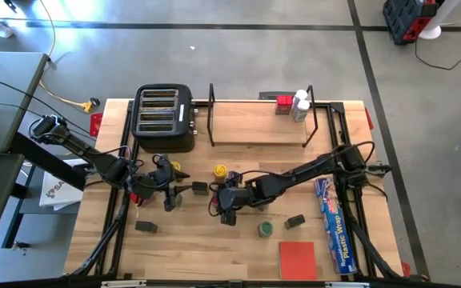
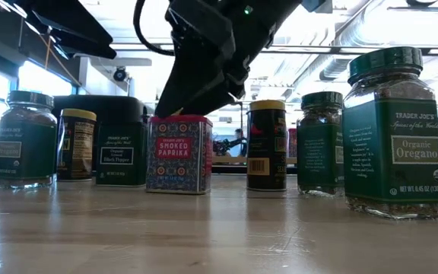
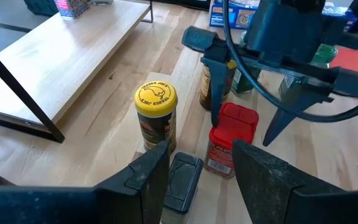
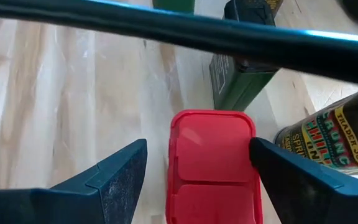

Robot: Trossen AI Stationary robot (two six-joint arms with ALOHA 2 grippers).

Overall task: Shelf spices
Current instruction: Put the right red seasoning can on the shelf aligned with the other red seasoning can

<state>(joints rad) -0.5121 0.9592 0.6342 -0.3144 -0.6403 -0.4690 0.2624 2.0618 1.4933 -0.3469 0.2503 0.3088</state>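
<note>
Dark fingers (image 4: 123, 180) straddle the square red-lidded paprika tin (image 4: 213, 165).

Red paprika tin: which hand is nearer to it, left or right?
Right. The right hand is open directly over the red paprika tin, a finger on either side. The left hand stands back from it, open above a black tin standing upright.

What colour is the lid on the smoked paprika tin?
Red. The smoked paprika tin shows its lid best in the right wrist view.

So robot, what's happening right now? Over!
Right gripper open, straddling red paprika tin. Left gripper open, empty, nearby. Shelf holds few spices. Yellow-lid jar stands close.
</note>
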